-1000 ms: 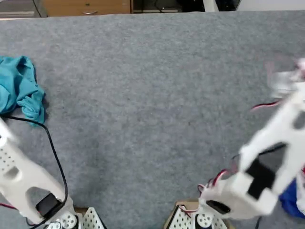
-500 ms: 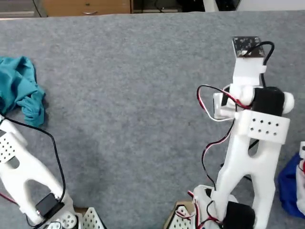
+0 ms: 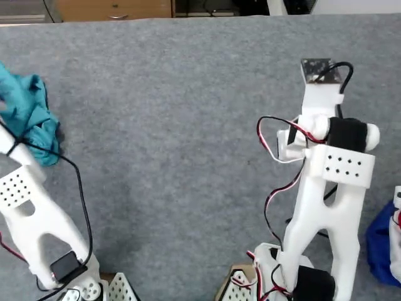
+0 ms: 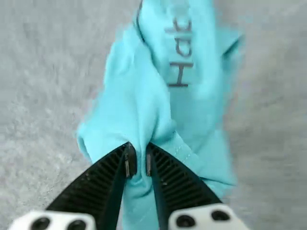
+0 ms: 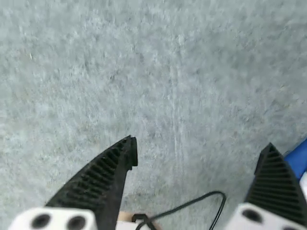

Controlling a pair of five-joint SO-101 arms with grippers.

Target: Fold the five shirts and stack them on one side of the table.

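High view, teal shirt: I see the teal shirt (image 3: 30, 119) bunched in a heap at the table's (image 3: 188, 94) 9 o'clock edge, not folded.
High view, blue shirt: a blue shirt (image 3: 378, 243) sits crumpled at about 4 o'clock, partly cut off by the frame.
High view, arms: my left arm (image 3: 28, 207) runs from 7 o'clock up to the teal heap. My right arm (image 3: 332, 182) stands over bare felt around 3 o'clock, well apart from the teal shirt but close to the blue one.
Left wrist view, left claw: the left claw (image 4: 136, 157) is clamped on a raised ridge of the teal shirt (image 4: 163, 96), with only a thin layer of cloth between the tips.
Left wrist view, handling: I judge the fabric to be light, soft and limp. It will drape and drag rather than hold a shape, and a pinch this thin could slip. A hem, shoulder seam or collar would give a surer hold and let the shirt hang open for spreading.
Right wrist view, right claw: the right claw (image 5: 199, 148) is spread wide over grey felt and grips nothing. The blue shirt (image 5: 300, 155) shows as a sliver just beside one finger.
Right wrist view, next grip: I judge a second corner of the teal shirt the best place for this claw, so the cloth can be pulled flat between two holds.
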